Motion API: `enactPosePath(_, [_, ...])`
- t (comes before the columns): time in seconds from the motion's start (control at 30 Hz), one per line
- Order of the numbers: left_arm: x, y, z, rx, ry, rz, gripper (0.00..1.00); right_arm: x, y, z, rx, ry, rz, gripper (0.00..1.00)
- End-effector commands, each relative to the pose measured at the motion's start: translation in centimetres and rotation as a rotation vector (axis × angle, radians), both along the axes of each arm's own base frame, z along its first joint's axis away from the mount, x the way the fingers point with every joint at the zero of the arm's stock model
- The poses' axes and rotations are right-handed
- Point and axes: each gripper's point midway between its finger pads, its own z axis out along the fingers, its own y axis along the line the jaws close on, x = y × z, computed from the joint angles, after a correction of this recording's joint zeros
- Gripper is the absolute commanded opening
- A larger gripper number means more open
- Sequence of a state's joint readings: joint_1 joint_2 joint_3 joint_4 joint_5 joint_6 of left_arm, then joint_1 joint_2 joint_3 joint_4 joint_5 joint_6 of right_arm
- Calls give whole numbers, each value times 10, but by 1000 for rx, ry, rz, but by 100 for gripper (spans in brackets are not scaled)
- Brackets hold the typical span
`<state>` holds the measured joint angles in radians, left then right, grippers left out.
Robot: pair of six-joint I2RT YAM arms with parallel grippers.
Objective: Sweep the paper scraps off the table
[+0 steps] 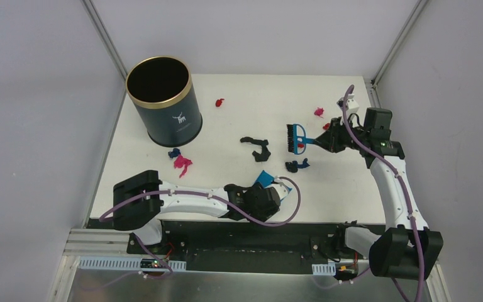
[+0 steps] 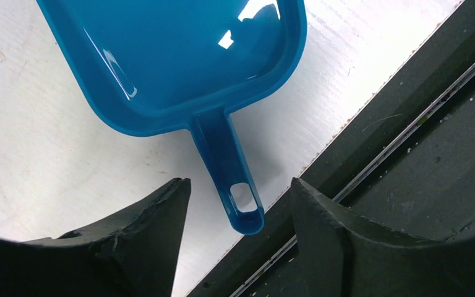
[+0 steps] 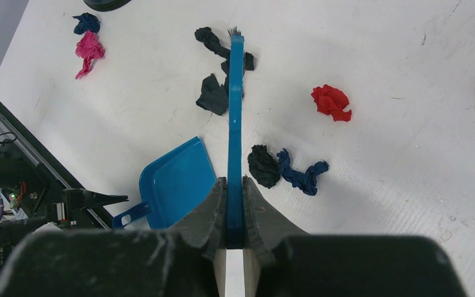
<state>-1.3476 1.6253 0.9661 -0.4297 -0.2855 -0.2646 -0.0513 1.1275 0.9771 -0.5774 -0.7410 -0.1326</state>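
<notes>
1. We see the left hand with fingers apart, astride the handle of the blue plastic dustpan at the white surface front edge.
2. The right hand is clamped on the blue black-bristled brush.
3. Crumpled red, pink, blue and black paper scraps lie scattered across the surface's middle and back.

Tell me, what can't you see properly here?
- Top view: the left gripper covers most of the dustpan.
- Left wrist view: the top edge cuts off the dustpan's front.
- Top view: the bin is too dark inside.
- Right wrist view: the brush is edge-on, bristles barely show.
</notes>
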Motion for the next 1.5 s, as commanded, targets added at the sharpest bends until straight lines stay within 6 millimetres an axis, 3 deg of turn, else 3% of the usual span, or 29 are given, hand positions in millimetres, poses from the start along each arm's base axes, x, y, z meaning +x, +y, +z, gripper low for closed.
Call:
enactPosePath(0.0, [2, -13, 5, -71, -5, 41, 59, 4, 1, 11, 16, -53, 9, 0])
enactPosePath(0.17, [-6, -11, -1, -87, 32, 33, 46, 5, 0, 9, 12, -52, 9, 0])
enactPosePath(0.43, [-4, -4, 2, -94, 16, 47, 43, 7, 1, 7, 24, -47, 10, 0])
enactPosePath(0.63, [-9, -3, 3, -102, 36, 32, 34, 7, 0, 5, 20, -47, 1, 0])
enactPosePath(0.73, [-6, -2, 21, -119, 19, 32, 29, 8, -2, 6, 12, -54, -7, 0])
enactPosePath(0.9, [-20, 15, 86, -90, 63, -1, 18, 12, -7, 25, -32, 2, 9, 0])
enactPosePath(1.07, [-25, 36, 121, -78, 55, -40, 1, 29, -46, 38, -332, 5, 5, 0])
enactPosePath(1.13, [-22, 40, 126, -58, 39, -28, 0, 38, -63, 42, -466, 5, -3, 0])
enactPosePath(1.23, [-14, 42, 123, 5, 19, 8, 0, 54, -78, 46, -627, 23, 11, 0])
enactPosePath(1.47, [-7, 24, 83, 104, 58, 63, 0, 92, -63, 24, -831, 83, 138, 0])
